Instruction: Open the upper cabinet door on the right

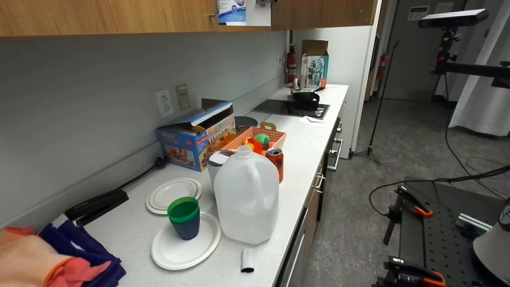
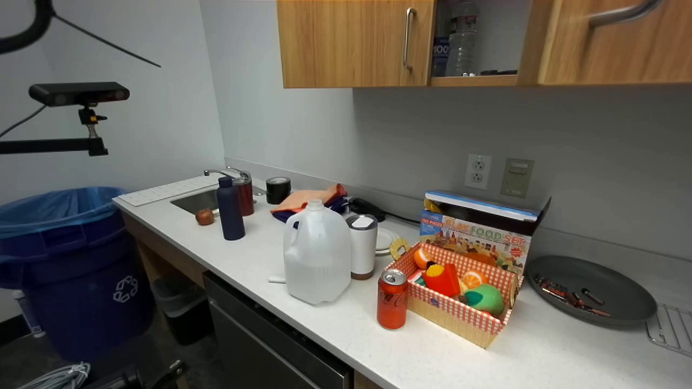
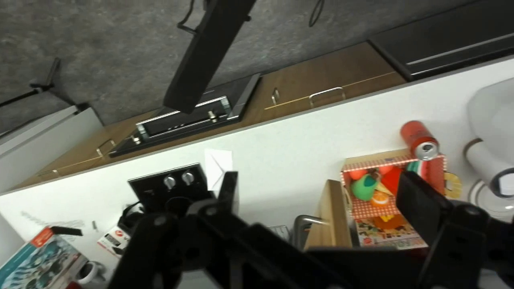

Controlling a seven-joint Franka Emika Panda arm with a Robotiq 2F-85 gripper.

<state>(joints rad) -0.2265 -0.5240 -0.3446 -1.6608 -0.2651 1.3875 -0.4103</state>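
One upper cabinet door (image 1: 338, 14), light-brown wood veneer, right of an uncovered cabinet compartment (image 1: 259, 16) in both exterior views; swung outward, so the task looks done or nearly so. Slim silver handle (image 2: 624, 15) fitted low.

One pincer (image 3: 320, 180), wrist view only: fingers (image 3: 421, 204) spread well apart, nothing clamped as far as shows. Door edge and handle appear between them; contact cannot be told.

Hazards, by cause:

1. Snagged handle. A sideways withdrawal, with that handle lying inside the finger span, could hook it and drag the door toward its frame.

2. Overswing. Further pushing could strain the hinge (image 1: 263, 2), since the door already stands far out.

3. Falling stock. One clear plastic water bottle (image 2: 463, 40) and one blue-and-white box (image 1: 232, 14) sit in the compartment; a jolt might tip either onto the worktop (image 1: 303, 151).

4. Toppled goods. One translucent handled jug (image 1: 247, 195), near, probably light, and one red cola can (image 1: 275, 164), farther and to the right, could go over if the pincer dropped low.

5. Wrong door. One matching left door (image 2: 346, 46), closed, carries a similar handle beside the compartment; a pull aimed by colour alone might catch that.
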